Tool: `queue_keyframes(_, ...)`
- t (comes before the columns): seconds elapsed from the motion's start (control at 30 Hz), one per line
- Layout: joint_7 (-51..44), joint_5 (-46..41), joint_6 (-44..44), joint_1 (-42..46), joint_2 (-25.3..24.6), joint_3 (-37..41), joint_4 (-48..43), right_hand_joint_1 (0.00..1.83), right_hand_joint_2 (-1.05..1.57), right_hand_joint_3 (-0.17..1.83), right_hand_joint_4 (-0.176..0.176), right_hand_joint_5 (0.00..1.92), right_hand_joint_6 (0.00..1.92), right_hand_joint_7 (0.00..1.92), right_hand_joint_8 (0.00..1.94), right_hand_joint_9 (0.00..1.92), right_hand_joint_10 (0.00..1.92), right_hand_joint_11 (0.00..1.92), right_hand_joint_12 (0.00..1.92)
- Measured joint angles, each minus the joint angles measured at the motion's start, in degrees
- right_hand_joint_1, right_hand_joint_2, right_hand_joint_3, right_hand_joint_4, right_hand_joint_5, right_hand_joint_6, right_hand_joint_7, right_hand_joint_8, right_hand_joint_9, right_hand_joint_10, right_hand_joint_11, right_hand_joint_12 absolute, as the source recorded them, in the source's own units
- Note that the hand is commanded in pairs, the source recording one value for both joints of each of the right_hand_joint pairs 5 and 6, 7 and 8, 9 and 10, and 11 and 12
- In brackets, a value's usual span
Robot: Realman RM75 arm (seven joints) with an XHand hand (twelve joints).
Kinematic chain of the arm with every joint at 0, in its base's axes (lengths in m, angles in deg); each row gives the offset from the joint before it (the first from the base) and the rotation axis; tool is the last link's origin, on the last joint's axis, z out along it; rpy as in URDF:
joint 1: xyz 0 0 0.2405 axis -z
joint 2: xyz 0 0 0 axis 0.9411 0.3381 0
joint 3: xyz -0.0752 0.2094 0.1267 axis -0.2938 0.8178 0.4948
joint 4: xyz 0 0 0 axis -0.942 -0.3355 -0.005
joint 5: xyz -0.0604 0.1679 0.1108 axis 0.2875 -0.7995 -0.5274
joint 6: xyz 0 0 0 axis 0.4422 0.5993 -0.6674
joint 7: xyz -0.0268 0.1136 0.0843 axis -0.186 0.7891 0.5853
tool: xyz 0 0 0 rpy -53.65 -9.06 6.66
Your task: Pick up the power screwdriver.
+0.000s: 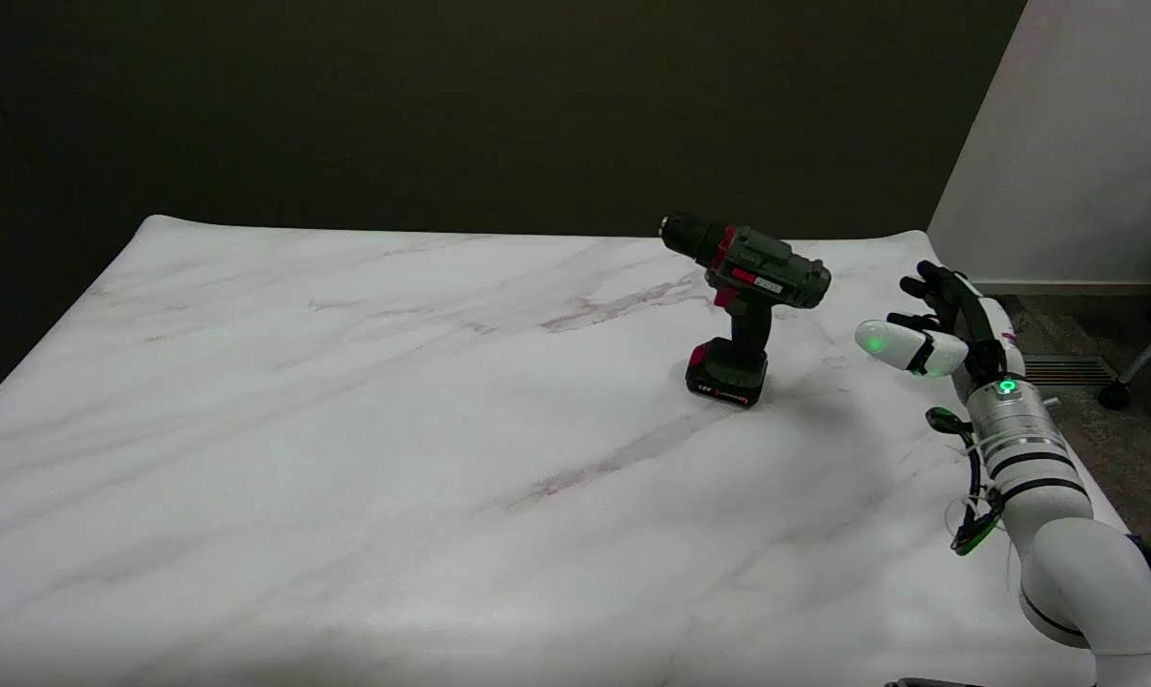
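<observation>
Your right robot hand (938, 329) hovered at the worktop's (346, 429) right edge, fingers spread, holding nothing, screwdriver (747, 286) stood upright on its battery, apart to its left.

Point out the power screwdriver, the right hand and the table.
power screwdriver (749, 329), head view, on its handle.
right hand (938, 324), head view, on the hand's middle.
table (346, 429), head view, on bare marble top.
</observation>
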Motion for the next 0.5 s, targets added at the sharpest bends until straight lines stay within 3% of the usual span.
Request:
queue_keyframes(0.3,0.00,-0.18,-1.83,0.45,-0.04,1.98,-0.10,1.00,-0.48,0.51,-0.152,0.30,0.30,0.35,0.35,0.16,0.16,0.53,0.53)
queue_keyframes(0.5,0.00,-0.45,-4.26,0.51,-0.02,2.58,-0.13,0.99,-0.46,0.48,-0.156,0.29,0.29,0.34,0.34,0.14,0.14,0.49,0.49)
